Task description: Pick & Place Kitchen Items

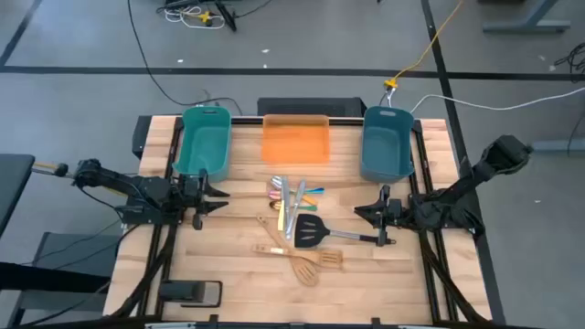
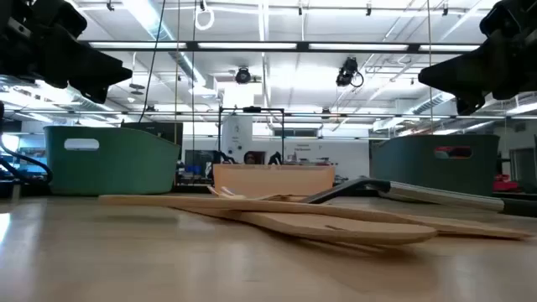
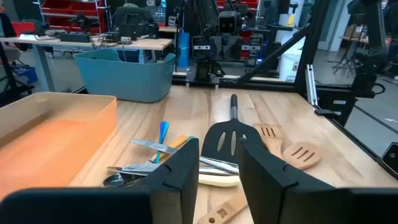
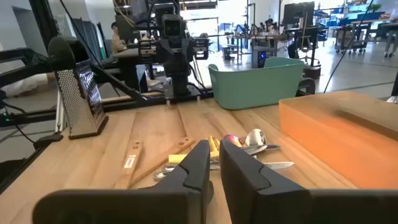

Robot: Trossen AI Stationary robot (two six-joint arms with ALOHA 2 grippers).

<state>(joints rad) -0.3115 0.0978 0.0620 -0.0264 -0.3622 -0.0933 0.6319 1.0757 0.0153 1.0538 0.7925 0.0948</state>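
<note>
Both arms are just hanging above the table w/ nothing in them. Left gripper [image 3: 219, 180] has its fingers parted a fair bit, empty gap, touching nothing; right gripper [image 4: 216, 167] is parted only a crack, also empty. Between them the kitchen items [image 1: 297, 224] lie in a loose pile mid-table: wooden spatulas [image 1: 306, 263] nearest the front edge, black turner [image 1: 315, 232] w/ its handle running toward the right gripper, cutlery just behind. Farther back sit the orange tray [image 1: 296, 142] and a teal tub [image 1: 205, 140] on either side of it.

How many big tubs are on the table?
2 tubs, both at the table's back edge. The green tub stands left of the orange tray; the blue tub stands right of it. Neither tub seems to hide the other.
</note>
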